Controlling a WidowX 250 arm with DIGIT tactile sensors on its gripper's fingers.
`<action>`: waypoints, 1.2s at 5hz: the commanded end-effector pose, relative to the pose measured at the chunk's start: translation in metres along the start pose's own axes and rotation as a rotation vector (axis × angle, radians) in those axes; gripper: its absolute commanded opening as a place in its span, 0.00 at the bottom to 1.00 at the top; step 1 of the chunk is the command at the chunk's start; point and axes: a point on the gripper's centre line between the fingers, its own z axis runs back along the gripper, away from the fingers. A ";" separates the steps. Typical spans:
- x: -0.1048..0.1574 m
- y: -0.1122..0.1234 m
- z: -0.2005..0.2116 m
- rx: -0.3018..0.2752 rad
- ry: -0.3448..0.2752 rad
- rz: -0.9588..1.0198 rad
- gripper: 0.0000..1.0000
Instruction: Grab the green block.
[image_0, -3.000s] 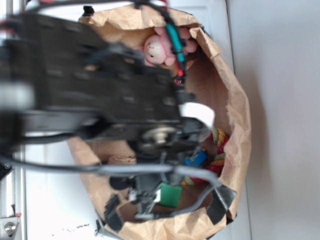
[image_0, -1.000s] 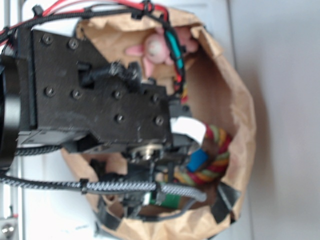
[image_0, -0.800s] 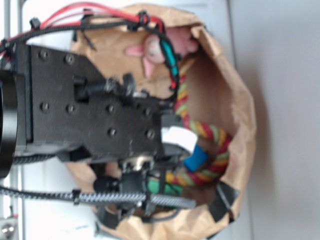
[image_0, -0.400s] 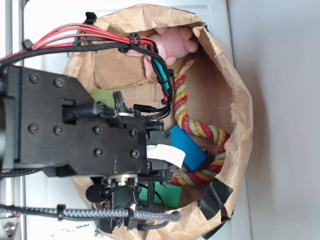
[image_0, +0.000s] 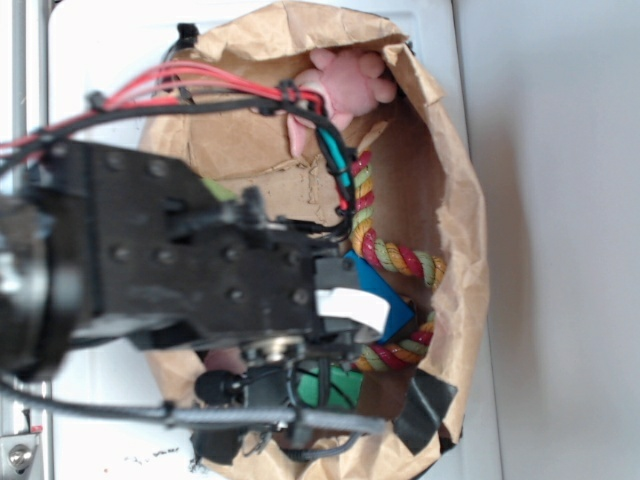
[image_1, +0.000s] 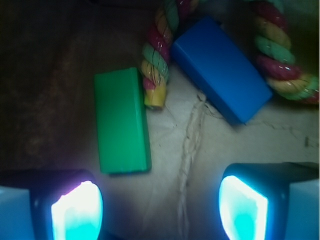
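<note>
Two glowing pads stood wide apart in the wrist view, the gripper (image_1: 160, 205) holding nothing. On the bag floor the green block (image_1: 122, 128) lay flat, ahead of the left pad and off the centre line, one corner touching the rope toy (image_1: 156, 65); the blue block (image_1: 221, 69) sat near, to its right. Since three seconds earlier the arm had pulled back, uncovering rope and blue block inside the paper bag (image_0: 470, 250). A moment ago sharp, the arm now blurred. Realigning over green looked next.
</note>
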 end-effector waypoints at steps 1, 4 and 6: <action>0.013 -0.004 -0.003 0.018 -0.042 -0.010 1.00; 0.010 -0.019 -0.007 -0.024 -0.003 -0.043 1.00; 0.003 -0.030 -0.003 -0.123 0.041 -0.079 1.00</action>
